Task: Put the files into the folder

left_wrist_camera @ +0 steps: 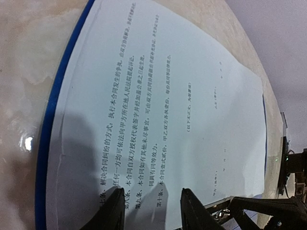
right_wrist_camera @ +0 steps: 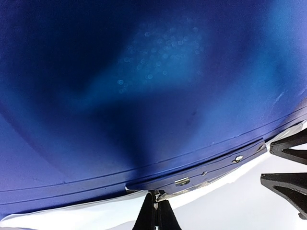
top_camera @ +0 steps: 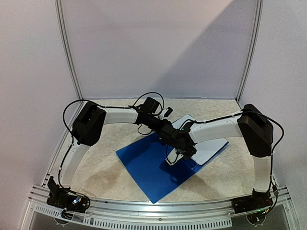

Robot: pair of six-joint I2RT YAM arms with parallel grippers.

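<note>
While elbows jut outward, left gripper (left_wrist_camera: 149,192) sits beside right gripper (right_wrist_camera: 156,199) over folder (top_camera: 144,167).

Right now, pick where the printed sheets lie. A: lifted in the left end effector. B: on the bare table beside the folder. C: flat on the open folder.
C: in the left wrist view the sheets lie flat, with the blue folder showing beneath their edge.

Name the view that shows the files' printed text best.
The left wrist view: the files fill the frame and the lines of print stand out clearly. The top view shows them only as small white patches, with no text readable. The right wrist view shows just a blank white strip below the folder.
</note>
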